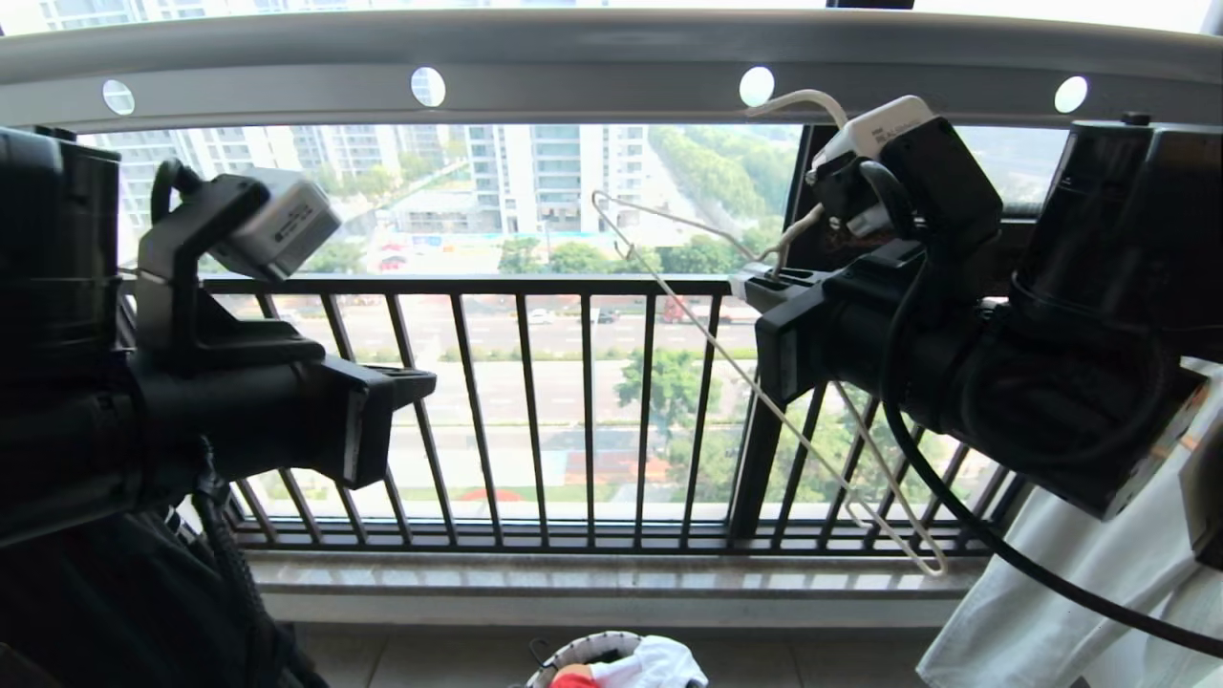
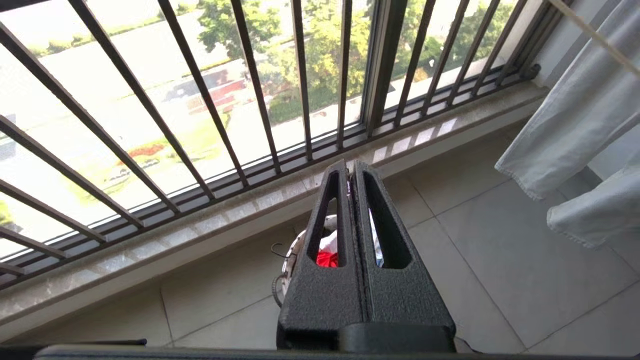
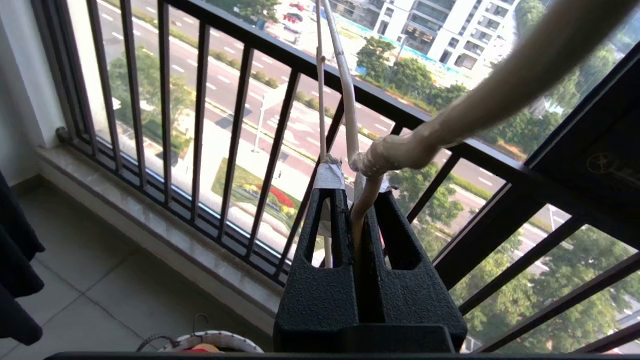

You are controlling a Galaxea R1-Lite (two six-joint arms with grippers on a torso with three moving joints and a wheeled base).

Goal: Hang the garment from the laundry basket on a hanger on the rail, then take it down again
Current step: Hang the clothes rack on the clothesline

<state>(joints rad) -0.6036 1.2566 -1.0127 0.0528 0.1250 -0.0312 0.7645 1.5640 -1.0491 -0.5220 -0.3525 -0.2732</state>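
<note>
Below the rail (image 1: 592, 57), right gripper (image 1: 764, 282) clamps the hanger (image 1: 764, 401) neck, hook up, long axis tilted; left gripper (image 1: 420, 382) closed, empty.

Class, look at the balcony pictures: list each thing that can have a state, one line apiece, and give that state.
left hand: shut, empty, raised before the window bars
right hand: shut on the hanger's neck
hanger: bare, tilted, hook near the rail, not seen hooked on
rail: nothing seen hanging from it
laundry basket: on the floor, clothes inside
garment: in the basket
</note>
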